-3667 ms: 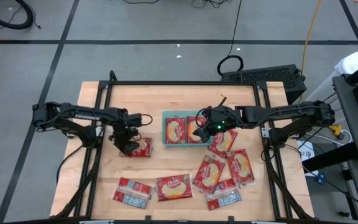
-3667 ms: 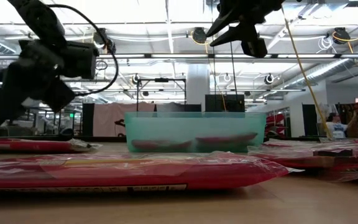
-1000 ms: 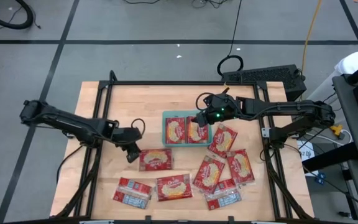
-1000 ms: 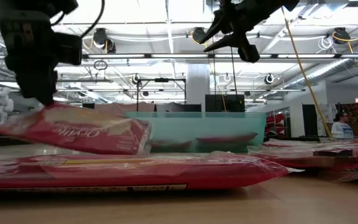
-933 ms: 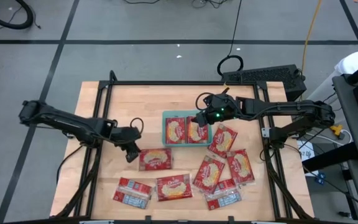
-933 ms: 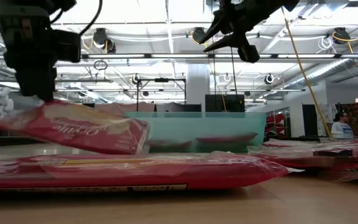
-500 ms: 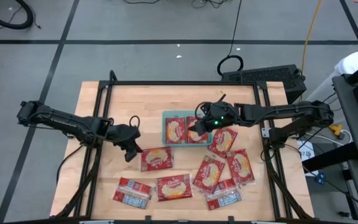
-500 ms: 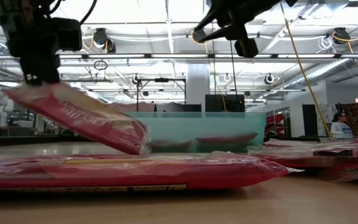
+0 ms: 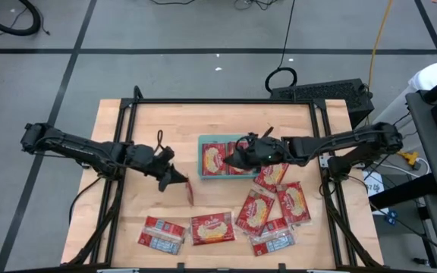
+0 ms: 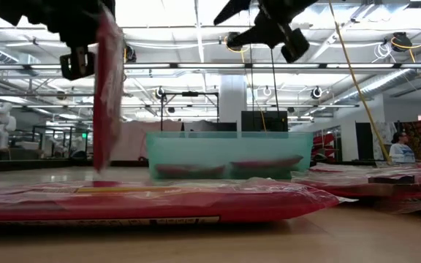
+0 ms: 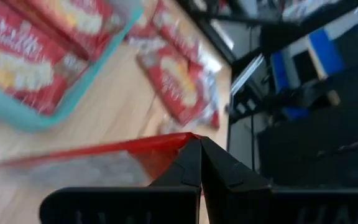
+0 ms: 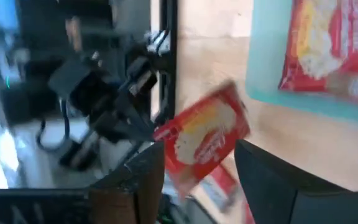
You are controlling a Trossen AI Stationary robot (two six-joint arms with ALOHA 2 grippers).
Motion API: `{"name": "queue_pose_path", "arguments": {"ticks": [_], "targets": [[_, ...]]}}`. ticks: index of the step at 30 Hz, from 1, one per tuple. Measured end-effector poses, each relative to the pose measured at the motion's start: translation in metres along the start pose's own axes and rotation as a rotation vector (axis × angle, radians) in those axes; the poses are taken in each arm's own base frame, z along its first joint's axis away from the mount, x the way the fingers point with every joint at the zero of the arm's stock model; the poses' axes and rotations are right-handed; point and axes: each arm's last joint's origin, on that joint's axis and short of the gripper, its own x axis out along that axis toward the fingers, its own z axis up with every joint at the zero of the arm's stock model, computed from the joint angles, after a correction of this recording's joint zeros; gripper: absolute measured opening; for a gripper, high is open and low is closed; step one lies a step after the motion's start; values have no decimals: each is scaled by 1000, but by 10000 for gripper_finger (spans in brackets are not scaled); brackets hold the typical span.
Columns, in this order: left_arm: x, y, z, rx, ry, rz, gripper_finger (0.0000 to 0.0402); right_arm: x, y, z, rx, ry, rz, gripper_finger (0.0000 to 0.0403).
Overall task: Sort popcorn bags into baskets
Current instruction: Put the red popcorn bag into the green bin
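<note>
Popcorn bag [image 9: 189, 192] hangs edge-down from your clamped left gripper [image 9: 174, 179], left of the tray [image 9: 203, 170]; right gripper [image 9: 232, 161] spread above it.

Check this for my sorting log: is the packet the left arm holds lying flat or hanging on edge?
On edge. The held popcorn bag hangs vertically from the left gripper, clear of the table; from above it shows as a thin strip.

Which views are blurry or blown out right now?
Both wrist views are motion-smeared: the left wrist's teal tray and held popcorn bag are soft, and the right wrist's bag is streaked. In the low view, ceiling lights glare behind the dark arm silhouettes. The high view is evenly lit and sharp.
</note>
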Motion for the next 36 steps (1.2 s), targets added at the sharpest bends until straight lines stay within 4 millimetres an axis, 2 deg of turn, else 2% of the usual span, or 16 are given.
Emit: {"name": "queue_pose_path", "arguments": {"ticks": [4, 9, 15, 22, 28, 31, 36], "targets": [[0, -1, 3, -33, -57, 12, 0, 10, 5, -11, 54, -23, 94, 194], [0, -1, 4, -65, -82, 24, 0, 28, 5, -19, -3, 20, 169, 194], [-1, -7, 12, -79, -156, -50, 0, 33, 4, -25, 67, 2, 193, 194], [-13, -15, 39, -113, -393, -197, 0, 26, 23, -25, 187, -103, 411, 194], [-29, -9, 64, -122, -566, -231, 0, 19, 35, -22, 253, -166, 559, 194], [-35, 2, 77, -121, -609, -224, 0, 20, 32, -21, 318, -201, 549, 194], [-50, 10, 98, -83, -643, -215, 0, 25, 9, -13, 429, -257, 543, 194]]}}
